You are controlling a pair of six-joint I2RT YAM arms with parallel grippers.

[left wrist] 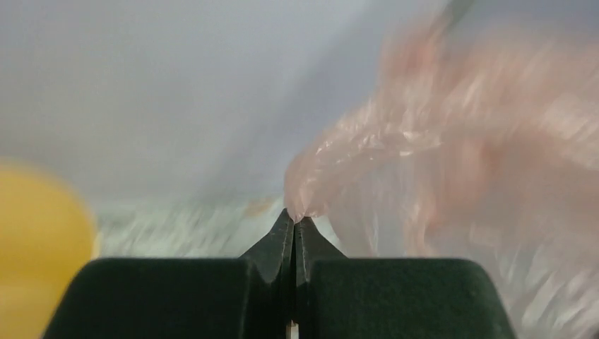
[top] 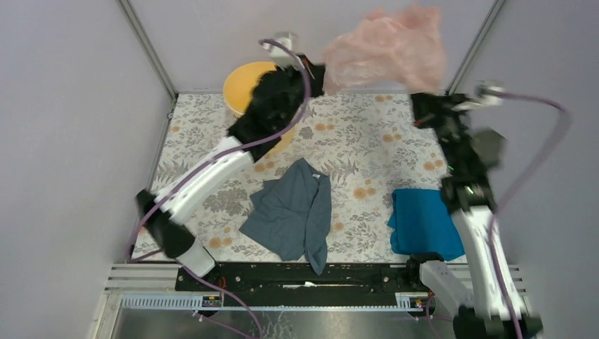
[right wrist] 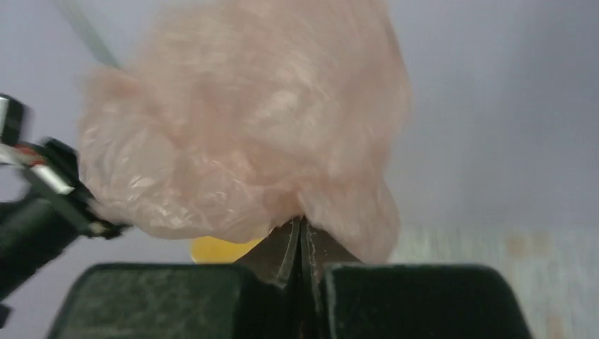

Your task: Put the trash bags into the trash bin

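The pale pink trash bag (top: 387, 48) hangs in the air at the back of the table, stretched between both grippers. My left gripper (top: 319, 76) is shut on the bag's left edge; the left wrist view shows its closed tips (left wrist: 294, 217) pinching the film (left wrist: 452, 162). My right gripper (top: 422, 100) is shut on the bag's right lower edge; its closed tips (right wrist: 301, 224) hold the bag (right wrist: 247, 127) in the right wrist view. The yellow trash bin (top: 248, 83) stands at the back left, partly hidden by the left arm, and to the left of the bag. It shows in the wrist views too (left wrist: 35, 240) (right wrist: 219, 247).
A grey-blue cloth (top: 293, 212) lies crumpled at the table's near middle. A bright blue cloth (top: 420, 220) lies at the near right by the right arm. The floral tablecloth (top: 360, 141) covers the table, with grey walls at the left, back and right.
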